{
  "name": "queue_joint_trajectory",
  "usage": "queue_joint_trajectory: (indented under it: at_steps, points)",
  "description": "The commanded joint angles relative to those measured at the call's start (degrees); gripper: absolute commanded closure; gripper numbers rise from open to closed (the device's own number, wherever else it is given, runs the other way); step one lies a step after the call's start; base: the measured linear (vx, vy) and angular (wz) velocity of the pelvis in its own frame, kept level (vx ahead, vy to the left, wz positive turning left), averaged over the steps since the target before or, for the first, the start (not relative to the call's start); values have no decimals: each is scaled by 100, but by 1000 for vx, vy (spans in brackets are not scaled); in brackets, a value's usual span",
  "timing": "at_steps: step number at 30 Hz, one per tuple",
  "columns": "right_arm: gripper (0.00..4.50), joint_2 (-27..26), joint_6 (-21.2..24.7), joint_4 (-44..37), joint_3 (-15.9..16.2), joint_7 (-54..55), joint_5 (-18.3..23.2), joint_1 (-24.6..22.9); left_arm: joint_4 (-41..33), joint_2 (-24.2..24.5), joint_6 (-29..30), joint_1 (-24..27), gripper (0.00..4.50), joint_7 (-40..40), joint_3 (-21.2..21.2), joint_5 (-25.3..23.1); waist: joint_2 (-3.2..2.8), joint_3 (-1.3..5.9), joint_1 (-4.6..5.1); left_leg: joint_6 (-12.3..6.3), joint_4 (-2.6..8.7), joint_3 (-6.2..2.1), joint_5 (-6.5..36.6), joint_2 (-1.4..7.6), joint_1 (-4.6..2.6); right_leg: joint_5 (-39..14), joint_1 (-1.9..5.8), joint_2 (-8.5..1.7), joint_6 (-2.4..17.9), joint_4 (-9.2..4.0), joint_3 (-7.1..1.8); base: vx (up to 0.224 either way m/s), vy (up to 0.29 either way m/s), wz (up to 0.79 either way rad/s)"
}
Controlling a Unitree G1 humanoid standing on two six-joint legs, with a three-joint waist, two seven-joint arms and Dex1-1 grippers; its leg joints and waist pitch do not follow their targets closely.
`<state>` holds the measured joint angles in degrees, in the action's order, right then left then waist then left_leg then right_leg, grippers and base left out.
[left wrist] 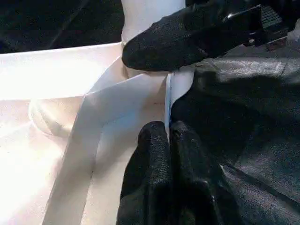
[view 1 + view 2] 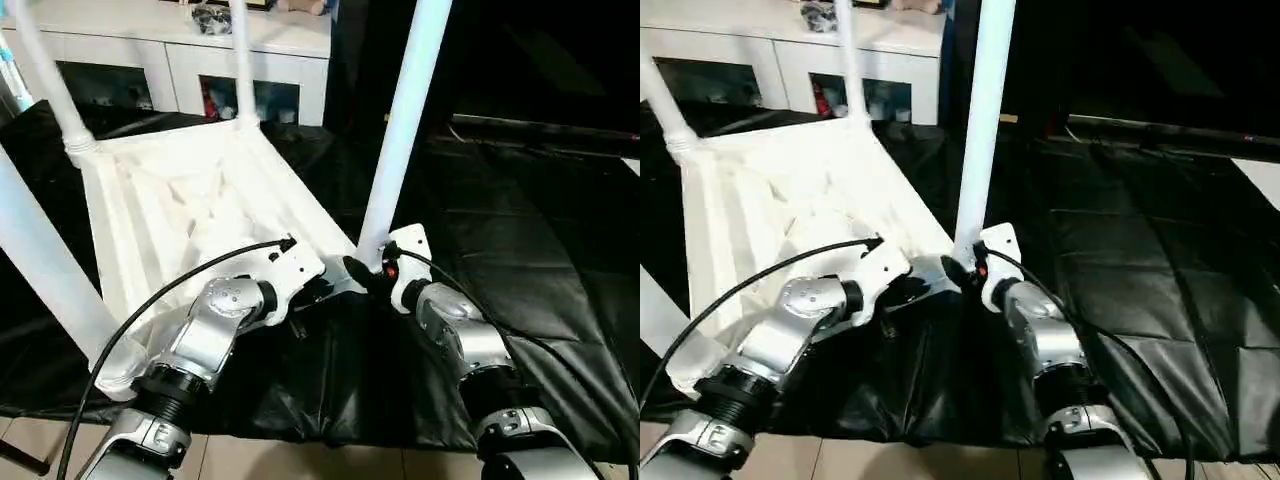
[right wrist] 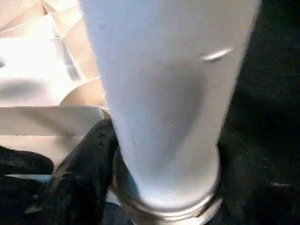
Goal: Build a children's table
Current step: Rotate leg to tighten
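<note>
Legs [image 2: 405, 120] upright from upturned tabletop [image 2: 190, 200]

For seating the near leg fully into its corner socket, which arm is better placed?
Probably the right. The right gripper sits around the base of the near leg, while the left gripper is shut on the edge of the tabletop, steadying it.

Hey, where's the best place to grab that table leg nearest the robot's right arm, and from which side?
Grip the leg low, just above its socket at the tabletop's near corner, coming from the robot's side with fingers either side of the tube. It stands nearly upright and is round there, and the tabletop's rim blocks the other side. The right end effector is already at that spot.
</note>
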<state>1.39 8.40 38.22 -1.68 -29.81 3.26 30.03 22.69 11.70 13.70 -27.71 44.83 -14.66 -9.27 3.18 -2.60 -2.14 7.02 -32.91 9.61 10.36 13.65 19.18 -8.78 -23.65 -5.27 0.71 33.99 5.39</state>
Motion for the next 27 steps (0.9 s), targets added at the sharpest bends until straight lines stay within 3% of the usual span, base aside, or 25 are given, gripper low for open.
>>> queue_joint_trajectory:
  at_steps: [1,6,7,9,10,11,13,15,21,23,27]
  points:
    - [76,-399,65,-162,638,-797,239,5,-94,-255,-226,-117,450,79,-404,133,-47,326,-15,-166,398,49,1872,-89,67,-2617,238,-196,526,-522,-194,0,0,0]
    - [57,266,53,-334,836,-1694,144,-12,-426,221,-519,123,450,948,-497,341,-53,345,-27,-236,393,58,1655,-69,104,-2157,295,-205,740,-447,-221,0,0,0]
    - [57,405,37,-396,880,-1929,133,-30,-426,304,-598,146,450,1053,-498,340,-69,348,-30,-244,386,75,1548,-57,77,-1914,268,-197,853,-426,-238,0,0,0]
    - [57,585,41,-452,921,-2248,155,-39,-400,404,-692,152,450,1207,-484,374,-75,370,-44,-284,365,87,1366,-56,84,-1509,294,-185,1021,-371,-245,0,0,0]
    - [57,741,51,-500,962,-2528,177,-47,-387,488,-747,158,450,1356,-457,431,-112,364,-54,-286,368,94,1340,-47,65,-1388,273,-186,1090,-362,-253,0,0,0]
    - [57,1048,49,-573,1057,-3093,216,-51,-398,631,-770,151,450,1726,-388,609,-102,373,-76,-322,354,103,1306,-51,61,-1178,305,-174,1211,-334,-250,0,0,0]
    - [57,1156,29,-588,1102,-3291,218,-46,-401,687,-763,136,450,1857,-366,666,-109,367,-104,-364,356,110,1208,-40,71,-1000,303,-178,1299,-307,-258,0,0,0]
    - [57,1335,-36,-584,1179,-3629,218,-21,-408,805,-752,102,450,2119,-329,785,-110,364,-129,-358,354,110,1202,-42,68,-1003,317,-180,1326,-305,-252,0,0,0]
    - [114,1592,-49,-668,1438,-4369,229,-19,-366,1049,-760,-1,450,2656,-307,993,-96,347,-180,-277,361,112,1347,-29,63,-1406,318,-192,1227,-328,-253,0,0,0]
    - [130,1600,-69,-674,1533,-4468,197,-37,-414,1137,-693,8,450,2801,-329,1043,-42,349,-200,-268,361,108,1281,-31,75,-1469,323,-203,1178,-320,-251,0,0,0]
    - [169,1572,-89,-651,1603,-4582,193,-47,-466,1173,-615,35,450,2841,-323,1080,-53,356,-220,-252,359,109,1215,-25,70,-1415,315,-206,1180,-311,-256,0,0,0]
